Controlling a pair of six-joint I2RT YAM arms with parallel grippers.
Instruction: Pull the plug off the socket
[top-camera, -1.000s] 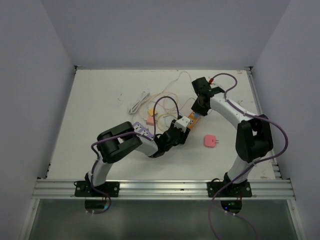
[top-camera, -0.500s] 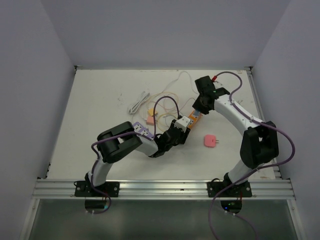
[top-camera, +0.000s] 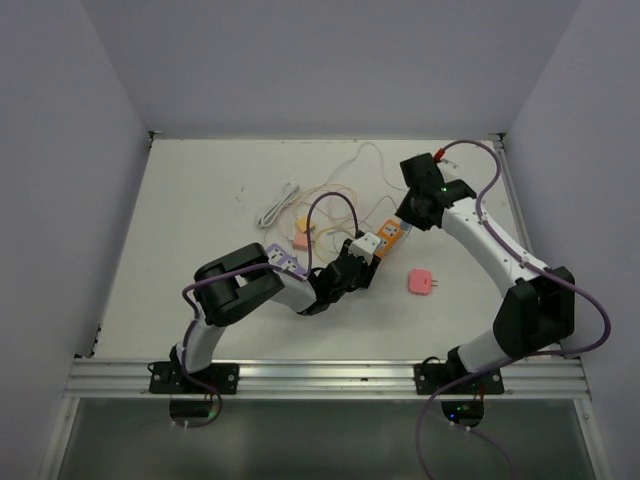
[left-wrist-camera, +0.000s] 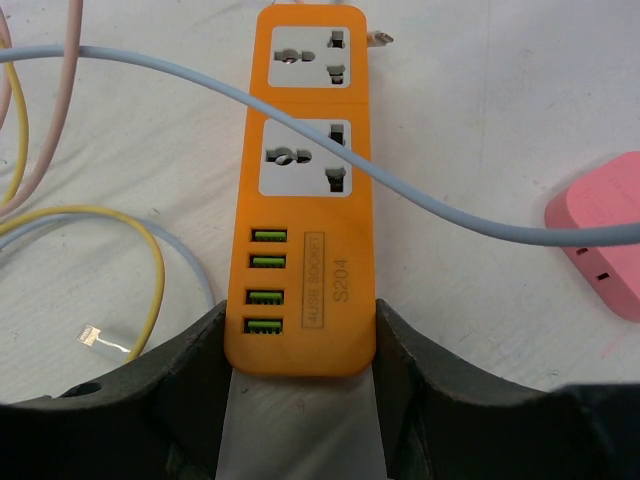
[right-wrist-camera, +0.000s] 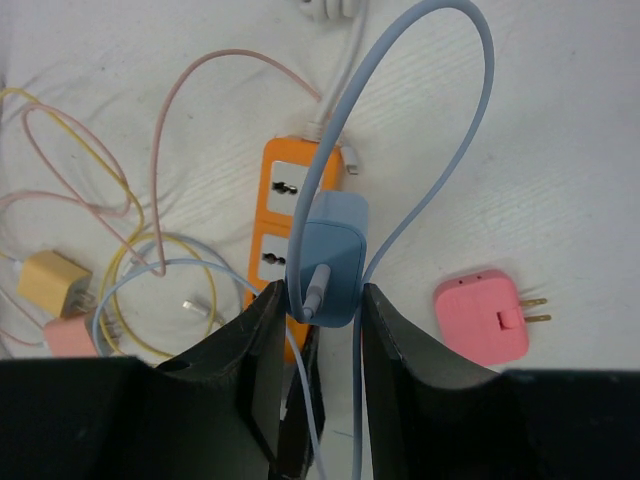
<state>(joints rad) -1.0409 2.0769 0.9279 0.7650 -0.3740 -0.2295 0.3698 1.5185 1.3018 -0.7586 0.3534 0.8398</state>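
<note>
The orange socket strip (left-wrist-camera: 305, 190) lies flat on the table, and my left gripper (left-wrist-camera: 300, 320) is shut on its USB end. Both of its sockets show empty in the left wrist view. The pale blue plug (right-wrist-camera: 330, 255) sits between the fingers of my right gripper (right-wrist-camera: 320, 297), which is shut on it, and hangs above the strip (right-wrist-camera: 285, 185), apart from it. Its blue cable (right-wrist-camera: 440, 120) loops up and away, and also crosses over the strip (left-wrist-camera: 430, 210). From above, the right gripper (top-camera: 412, 214) is just right of the strip (top-camera: 389, 234), and the left gripper (top-camera: 360, 258) is at its near end.
A pink adapter (top-camera: 420, 282) lies right of the strip, close to both arms. Yellow, pink and blue cables (right-wrist-camera: 120, 200) tangle on the left, with a yellow charger (right-wrist-camera: 55, 275) and a pink one (right-wrist-camera: 65, 338). A white cable (top-camera: 278, 206) lies further left.
My right arm has swung to the right and away from the strip with the plug in its grip, uncovering the orange strip. The left arm has not moved.
</note>
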